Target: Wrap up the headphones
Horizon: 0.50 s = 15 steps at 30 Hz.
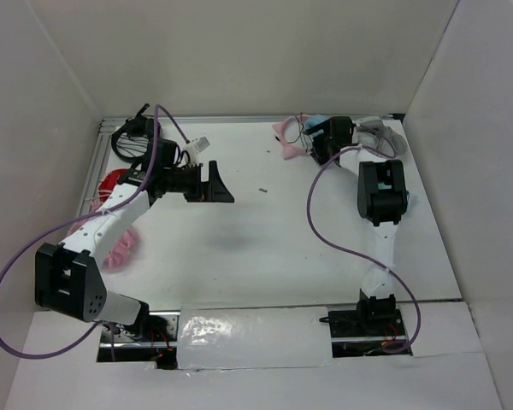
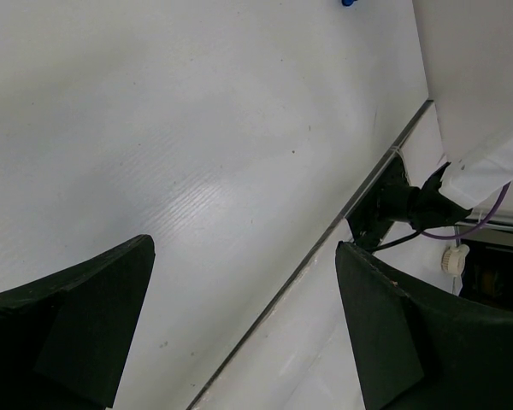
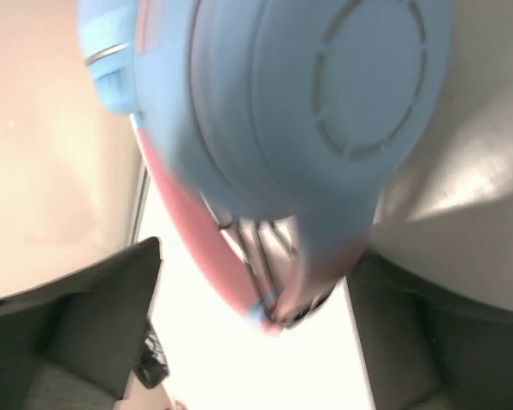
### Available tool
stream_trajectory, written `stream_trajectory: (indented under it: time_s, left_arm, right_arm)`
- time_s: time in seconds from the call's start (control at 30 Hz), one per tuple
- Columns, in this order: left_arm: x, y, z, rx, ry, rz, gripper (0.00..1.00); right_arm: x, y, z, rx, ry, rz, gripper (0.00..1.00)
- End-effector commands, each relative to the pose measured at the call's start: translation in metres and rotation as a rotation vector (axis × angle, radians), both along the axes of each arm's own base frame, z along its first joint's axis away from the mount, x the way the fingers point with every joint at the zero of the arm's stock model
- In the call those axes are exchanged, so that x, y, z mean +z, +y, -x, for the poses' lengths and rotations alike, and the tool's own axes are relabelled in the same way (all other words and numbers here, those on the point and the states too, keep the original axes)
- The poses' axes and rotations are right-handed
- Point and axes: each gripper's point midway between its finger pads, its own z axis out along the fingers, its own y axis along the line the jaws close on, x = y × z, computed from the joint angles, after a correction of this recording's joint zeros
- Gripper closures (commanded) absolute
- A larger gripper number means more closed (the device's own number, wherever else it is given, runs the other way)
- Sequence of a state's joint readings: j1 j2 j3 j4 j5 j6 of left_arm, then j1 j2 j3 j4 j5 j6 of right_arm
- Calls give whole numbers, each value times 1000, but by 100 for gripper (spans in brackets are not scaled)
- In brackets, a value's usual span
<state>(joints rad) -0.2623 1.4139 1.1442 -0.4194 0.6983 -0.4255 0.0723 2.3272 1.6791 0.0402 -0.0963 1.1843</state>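
Observation:
The headphones [image 1: 289, 138], with a pink cat-ear headband and light blue cups, lie at the back right of the table. Their thin dark cable [image 1: 303, 128] loops over them. My right gripper [image 1: 316, 147] is right at them. In the right wrist view its jaws stand wide apart [image 3: 256, 253], with the blue ear cup [image 3: 282, 120] and the pink headband [image 3: 197, 248] close in front and partly between the fingers [image 3: 77, 333], blurred. My left gripper [image 1: 220, 184] hovers open and empty over the table's middle left, and the left wrist view [image 2: 244, 248] shows only bare table between its fingers.
Grey-white headphones [image 1: 378, 132] lie just right of the right gripper. Black headphones [image 1: 132, 137] sit at the back left. All-pink headphones [image 1: 120, 248] and a red thing [image 1: 111, 183] lie under the left arm. White walls enclose the table.

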Motion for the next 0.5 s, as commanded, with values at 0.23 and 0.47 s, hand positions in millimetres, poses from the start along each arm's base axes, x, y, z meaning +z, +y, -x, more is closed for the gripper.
stream_trajectory:
  time_s: [0.23,0.47]
  left_arm:
    - [37,7,7,48,-72,21,1]
    - [58,19,22,132,-82,5,1]
  right_arm:
    - [75,-4,53,80,-68,126,0]
    - [111,-23,117,38,-111,209,0]
